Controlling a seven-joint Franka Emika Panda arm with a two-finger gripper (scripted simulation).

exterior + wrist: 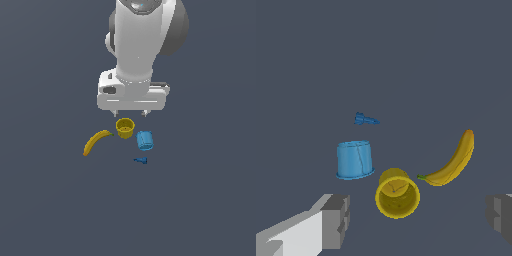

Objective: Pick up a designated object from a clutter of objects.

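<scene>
The long curved yellow banana (96,142) lies on the grey floor at the exterior view's left of the clutter, its dark stem tip next to the round yellow cup (125,128). It also shows in the wrist view (453,162), beside the cup (397,193). A light-blue mug (145,140) (355,159) lies on its side and a tiny dark-blue bolt-like piece (141,160) (365,119) lies beyond it. My gripper (131,113) (418,220) hangs open and empty above the cup, its fingers (336,221) spread wide apart, not touching anything.
The arm's white hand and body (132,92) rise above the clutter in the exterior view. Plain dark grey floor (200,200) surrounds the four items on all sides.
</scene>
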